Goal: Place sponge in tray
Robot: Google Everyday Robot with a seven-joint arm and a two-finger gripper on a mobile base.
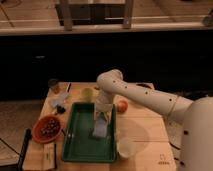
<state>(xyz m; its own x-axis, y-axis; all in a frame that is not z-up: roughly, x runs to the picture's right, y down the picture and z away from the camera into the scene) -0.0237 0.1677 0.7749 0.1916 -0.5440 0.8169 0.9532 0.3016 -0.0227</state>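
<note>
We see the gripper (102, 119) hanging low over the right half of the green tray (75, 146), directly above the pale blue sponge (100, 131). The sponge lies inside the tray near its right wall. We cannot tell whether the claw pinches the sponge or is clear of it. On the wooden table (147, 142), an orange fruit (122, 106) sits just right of the tray and a red bowl (47, 127) sits to its left.

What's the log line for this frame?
task: sponge to tray | gripper: low over tray, right side | sponge: inside tray, just below gripper
</note>
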